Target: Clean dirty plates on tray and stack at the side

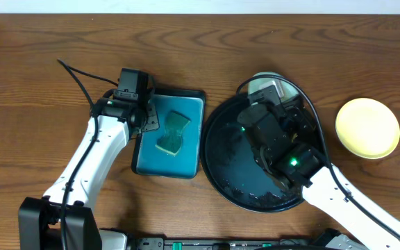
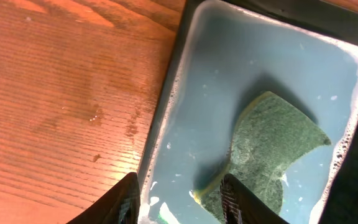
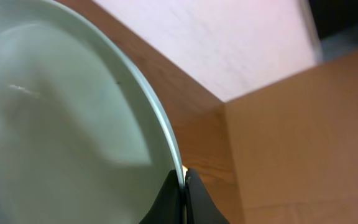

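While right gripper clamps pale mint round plate's rim, part-open left gripper should stay off green sponge.

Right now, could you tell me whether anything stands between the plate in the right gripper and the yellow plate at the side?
Nothing visible does. The right gripper pinches the mint plate by its rim over the far edge of the black tray; only bare table lies between it and the yellow plate.
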Robot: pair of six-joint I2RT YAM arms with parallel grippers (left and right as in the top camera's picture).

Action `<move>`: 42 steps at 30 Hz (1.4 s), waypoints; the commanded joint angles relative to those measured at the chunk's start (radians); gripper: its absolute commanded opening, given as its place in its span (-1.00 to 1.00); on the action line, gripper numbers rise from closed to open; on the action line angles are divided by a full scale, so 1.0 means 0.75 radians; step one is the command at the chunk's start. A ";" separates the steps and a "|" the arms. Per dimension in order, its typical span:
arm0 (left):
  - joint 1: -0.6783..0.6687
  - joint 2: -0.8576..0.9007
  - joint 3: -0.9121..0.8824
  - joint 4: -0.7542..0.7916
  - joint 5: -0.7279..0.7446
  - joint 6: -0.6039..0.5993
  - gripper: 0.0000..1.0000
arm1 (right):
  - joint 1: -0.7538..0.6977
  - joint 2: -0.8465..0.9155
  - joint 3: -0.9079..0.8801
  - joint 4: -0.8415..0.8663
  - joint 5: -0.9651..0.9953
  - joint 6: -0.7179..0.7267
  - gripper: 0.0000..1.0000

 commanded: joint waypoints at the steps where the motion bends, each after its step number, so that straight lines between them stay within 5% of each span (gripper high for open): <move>1: 0.011 -0.003 0.022 -0.006 0.017 -0.018 -0.13 | 0.003 -0.006 0.013 0.016 0.153 0.066 -0.98; 6: 0.011 -0.003 0.022 -0.009 0.017 -0.018 -0.12 | 0.002 -0.004 0.013 -0.010 0.051 0.054 -0.98; 8: 0.011 -0.003 0.022 -0.015 0.017 -0.018 -0.13 | -0.034 -0.005 0.013 -0.015 0.056 0.243 -0.98; 12: 0.011 -0.003 0.022 -0.031 0.017 -0.018 -0.12 | -0.222 0.003 0.013 -0.124 -0.379 0.641 -0.98; 17: 0.011 -0.003 0.022 -0.050 0.017 -0.018 -0.13 | -0.567 0.052 0.013 -0.258 -0.643 0.942 -0.98; 28: 0.011 -0.003 0.022 -0.069 0.017 -0.018 -0.11 | -1.538 0.247 0.012 -0.270 -1.410 1.045 -0.98; 35: 0.011 -0.003 0.022 -0.070 0.017 -0.018 -0.11 | -1.883 0.399 0.012 -0.257 -1.562 1.045 -0.97; 36: 0.011 -0.003 0.022 -0.070 0.017 -0.018 -0.11 | -1.918 0.418 0.012 -0.244 -1.588 1.044 -0.81; 39: 0.011 -0.003 0.022 -0.070 0.017 -0.018 -0.11 | -1.967 0.454 0.012 -0.243 -1.651 1.032 0.37; 42: 0.011 -0.003 0.022 -0.070 0.017 -0.018 -0.10 | -1.957 0.456 0.012 -0.233 -1.818 0.956 0.68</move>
